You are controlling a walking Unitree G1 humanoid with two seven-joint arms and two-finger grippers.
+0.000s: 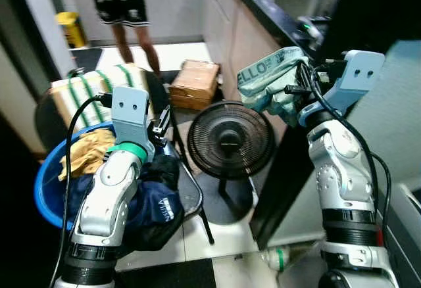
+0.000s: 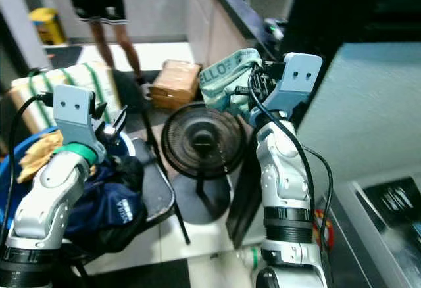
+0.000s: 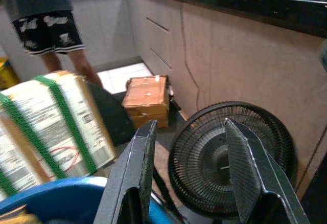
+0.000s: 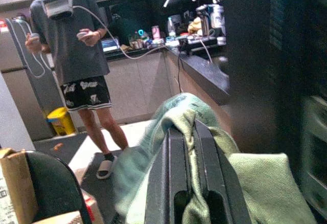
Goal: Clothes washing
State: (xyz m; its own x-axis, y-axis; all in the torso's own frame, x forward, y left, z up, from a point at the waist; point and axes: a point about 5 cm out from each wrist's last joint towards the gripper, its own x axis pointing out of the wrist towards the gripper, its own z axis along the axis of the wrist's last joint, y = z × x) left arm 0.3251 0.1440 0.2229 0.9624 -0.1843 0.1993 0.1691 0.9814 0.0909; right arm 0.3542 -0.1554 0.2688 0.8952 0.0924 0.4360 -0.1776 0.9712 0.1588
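Dangling from right gripper (image 1: pixel 294 91), green garment (image 1: pixel 268 76) (crumpled)

My arms are silver, built of rounded, jointed shells with dark screw holes, and each ends near the base in ribbed black rings. My left arm carries a green collar just below a grey-blue wrist block with two small holes. A matching grey-blue block tops my right arm. Black cables loop along both arms. My left pincer (image 3: pixel 189 178) has two long black fingers, flat and tapering, with bevelled edges. My right pincer (image 4: pixel 193 132) has the same black fingers, smooth and slightly glossy.
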